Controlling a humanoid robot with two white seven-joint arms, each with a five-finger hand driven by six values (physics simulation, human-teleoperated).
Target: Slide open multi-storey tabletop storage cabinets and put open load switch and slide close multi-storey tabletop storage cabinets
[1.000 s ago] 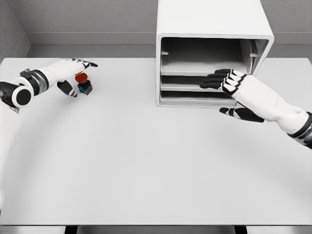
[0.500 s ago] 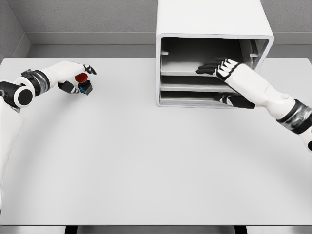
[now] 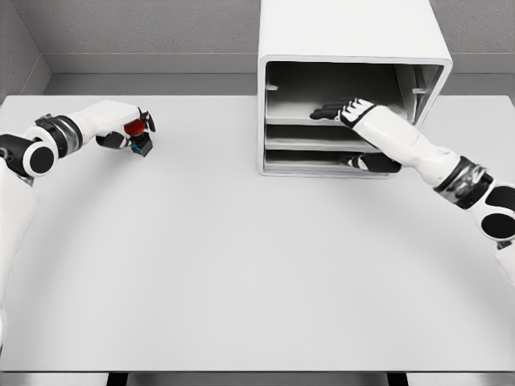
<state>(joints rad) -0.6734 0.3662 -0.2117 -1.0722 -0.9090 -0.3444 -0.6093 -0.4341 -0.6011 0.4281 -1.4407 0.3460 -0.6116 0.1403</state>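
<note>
Nothing readable anywhere, no text, labels, brands, numbers or signs. Checked the white cabinet [image 3: 354, 36], the red-topped switch [image 3: 138, 135], the table [image 3: 241, 265] and both arms: all plain surfaces, 0 markings to read.
</note>
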